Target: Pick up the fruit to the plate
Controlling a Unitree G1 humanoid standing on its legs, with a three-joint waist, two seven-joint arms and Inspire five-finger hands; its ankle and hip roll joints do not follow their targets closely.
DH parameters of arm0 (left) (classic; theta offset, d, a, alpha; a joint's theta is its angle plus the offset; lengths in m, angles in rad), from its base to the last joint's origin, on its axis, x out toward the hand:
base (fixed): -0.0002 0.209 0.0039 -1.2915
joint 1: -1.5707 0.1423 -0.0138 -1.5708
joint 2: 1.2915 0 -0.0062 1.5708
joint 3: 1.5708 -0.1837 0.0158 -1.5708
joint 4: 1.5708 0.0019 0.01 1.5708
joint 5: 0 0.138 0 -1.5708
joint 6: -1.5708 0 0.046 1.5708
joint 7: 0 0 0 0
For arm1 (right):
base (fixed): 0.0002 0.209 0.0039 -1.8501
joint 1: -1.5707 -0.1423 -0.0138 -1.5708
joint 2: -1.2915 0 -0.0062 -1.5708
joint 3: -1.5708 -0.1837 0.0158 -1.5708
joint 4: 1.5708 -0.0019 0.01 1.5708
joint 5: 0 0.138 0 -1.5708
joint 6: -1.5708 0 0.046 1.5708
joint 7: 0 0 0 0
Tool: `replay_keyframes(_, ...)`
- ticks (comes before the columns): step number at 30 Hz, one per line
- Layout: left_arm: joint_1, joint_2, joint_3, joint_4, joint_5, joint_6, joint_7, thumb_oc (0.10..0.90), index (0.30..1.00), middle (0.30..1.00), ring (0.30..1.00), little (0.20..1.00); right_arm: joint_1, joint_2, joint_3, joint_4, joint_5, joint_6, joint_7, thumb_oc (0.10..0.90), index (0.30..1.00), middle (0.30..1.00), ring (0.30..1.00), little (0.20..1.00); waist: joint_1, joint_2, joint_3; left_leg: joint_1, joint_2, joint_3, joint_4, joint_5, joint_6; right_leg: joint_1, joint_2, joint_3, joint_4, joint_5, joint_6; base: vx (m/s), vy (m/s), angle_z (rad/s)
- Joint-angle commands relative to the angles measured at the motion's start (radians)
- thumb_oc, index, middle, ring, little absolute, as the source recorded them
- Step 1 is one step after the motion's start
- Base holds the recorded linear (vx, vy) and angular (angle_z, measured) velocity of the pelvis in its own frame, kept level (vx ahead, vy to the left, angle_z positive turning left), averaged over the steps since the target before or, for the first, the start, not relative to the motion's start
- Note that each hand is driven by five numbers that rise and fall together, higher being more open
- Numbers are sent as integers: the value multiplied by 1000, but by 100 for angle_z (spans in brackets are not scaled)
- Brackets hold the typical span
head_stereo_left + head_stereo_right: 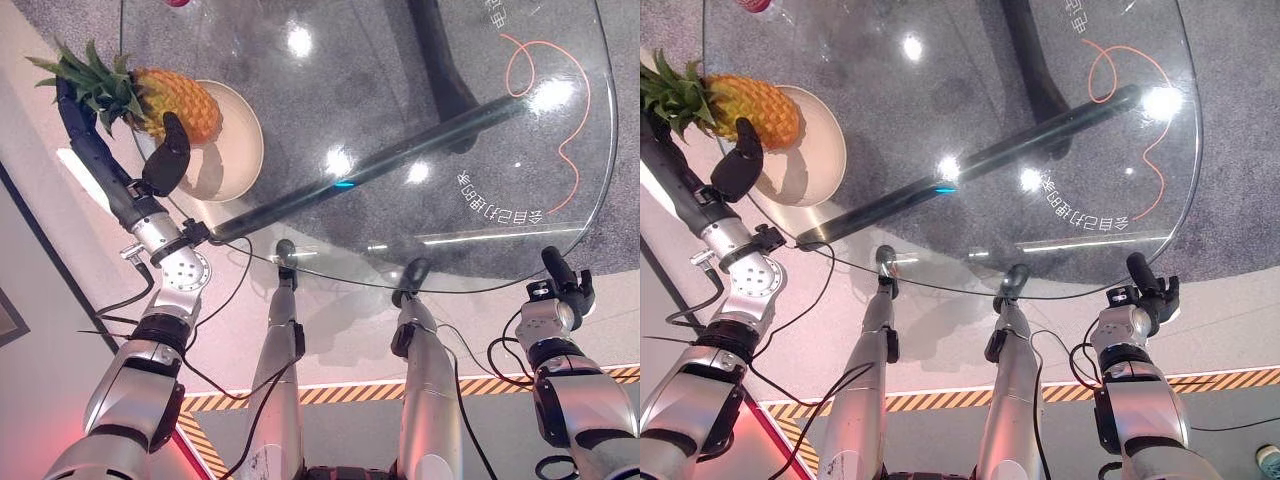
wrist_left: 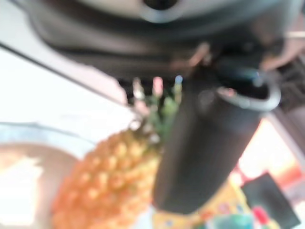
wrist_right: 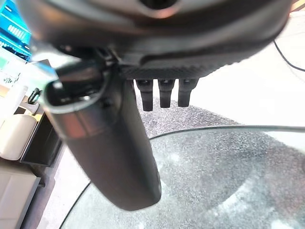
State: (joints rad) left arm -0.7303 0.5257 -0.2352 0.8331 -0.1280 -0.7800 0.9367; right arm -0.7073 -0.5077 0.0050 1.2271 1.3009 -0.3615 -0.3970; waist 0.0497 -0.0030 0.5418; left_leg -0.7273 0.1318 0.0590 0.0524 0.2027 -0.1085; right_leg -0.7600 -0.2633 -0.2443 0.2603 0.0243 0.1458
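Left eye view: the left hand [image 1: 150, 165] grips the pineapple [image 1: 178, 103] over the plate [image 1: 245, 150], best lowered flat before release; the right hand [image 1: 568, 278] hangs relaxed, empty.

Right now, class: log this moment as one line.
left hand: gripping orange pineapple | over round beige plate | right hand: idle at glass table edge

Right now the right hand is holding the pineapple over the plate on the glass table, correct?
Not quite: it is the left hand that is holding the pineapple over the plate on the glass table, as the left eye view shows. The right hand sits at the table's near edge, holding nothing.
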Motion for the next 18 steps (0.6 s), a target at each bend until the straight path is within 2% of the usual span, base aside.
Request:
replay_keyframes(1, -10, -9, -10, -50, 92, -73, 34, 800, 900, 900, 900, 900, 27, -62, -16, -10, 16, -48, -28, 800, 900, 900, 900, 900, 4, -2, -22, -10, 21, -27, 122, -125, -31, 19, -5, -12, -32, 60, 43, 0, 0, 0)
replay_keyframes(8, 2, -7, -22, -70, 129, -77, 45, 800, 900, 900, 900, 900, 28, -68, -20, 0, 20, -48, -17, 800, 900, 900, 900, 900, 10, 2, -22, -2, 20, -28, 119, -126, -30, 25, -10, -15, -32, 62, 45, 0, 0, 0)
replay_keyframes(18, 43, -9, -19, -90, 111, -77, 37, 800, 900, 900, 900, 900, 41, -76, -31, 3, 28, -51, -8, 800, 900, 900, 900, 900, 21, 10, -22, 8, 16, -30, 115, -127, -29, 37, -18, -23, -34, 61, 49, -2, 2, 1)
